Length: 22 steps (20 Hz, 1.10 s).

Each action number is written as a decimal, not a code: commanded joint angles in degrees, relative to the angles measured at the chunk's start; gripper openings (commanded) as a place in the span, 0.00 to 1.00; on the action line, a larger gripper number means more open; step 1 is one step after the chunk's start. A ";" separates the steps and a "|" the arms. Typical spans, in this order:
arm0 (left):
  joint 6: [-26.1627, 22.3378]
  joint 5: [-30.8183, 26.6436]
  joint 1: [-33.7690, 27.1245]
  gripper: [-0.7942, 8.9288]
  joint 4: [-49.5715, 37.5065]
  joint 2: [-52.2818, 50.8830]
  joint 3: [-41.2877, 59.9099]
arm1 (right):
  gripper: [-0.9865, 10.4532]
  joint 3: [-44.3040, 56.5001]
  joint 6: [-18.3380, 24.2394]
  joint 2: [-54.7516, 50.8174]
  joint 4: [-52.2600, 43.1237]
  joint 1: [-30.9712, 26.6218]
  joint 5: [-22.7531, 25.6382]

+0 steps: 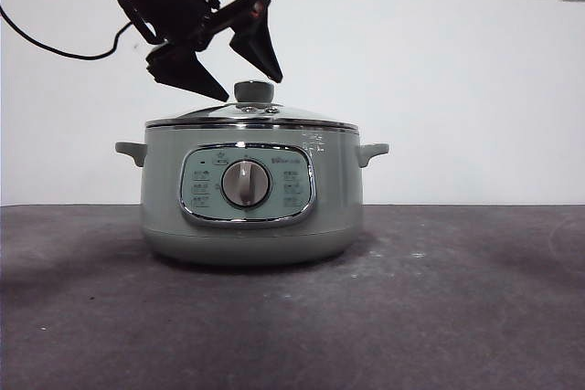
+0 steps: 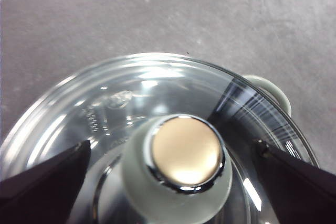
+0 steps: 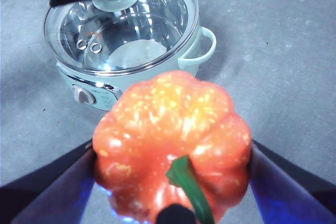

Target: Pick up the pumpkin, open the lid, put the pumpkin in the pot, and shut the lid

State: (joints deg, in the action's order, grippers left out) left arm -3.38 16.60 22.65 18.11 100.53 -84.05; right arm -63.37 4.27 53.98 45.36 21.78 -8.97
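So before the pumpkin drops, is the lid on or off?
On: the lid sits on the pot; the open left gripper straddles its knob.

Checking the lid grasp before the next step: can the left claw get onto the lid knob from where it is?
Probably yes. The left claw is open, its jaws either side of the lid knob, with nothing between. The right claw holds the pumpkin clear of the pot.

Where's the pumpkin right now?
The pumpkin is held in the right gripper, raised above the table to one side of the pot; the front view's top corner shows it.
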 commanded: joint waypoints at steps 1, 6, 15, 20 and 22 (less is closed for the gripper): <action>-1.22 -0.42 0.90 0.82 -0.55 0.98 -0.07 | 0.08 -0.04 -0.63 -0.02 -0.24 0.11 -0.07; -1.38 -2.10 1.77 0.82 -0.39 0.98 -0.04 | 0.08 -0.04 -0.79 -0.02 -0.02 0.11 -0.07; -1.36 -4.35 2.16 0.36 0.04 0.98 -0.04 | 0.08 -0.04 -0.76 -0.02 0.15 0.11 -0.04; -1.36 -4.33 2.16 0.15 0.13 0.98 -0.04 | 0.08 -0.04 -0.76 -0.02 0.15 0.11 -0.04; -1.33 -4.31 2.16 0.07 0.07 0.98 -0.04 | 0.08 -0.04 -0.76 -0.02 0.15 0.11 -0.07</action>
State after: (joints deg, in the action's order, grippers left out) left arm -4.54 12.45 24.60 18.35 101.10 -84.05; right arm -63.37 4.03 53.98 45.69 21.78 -8.97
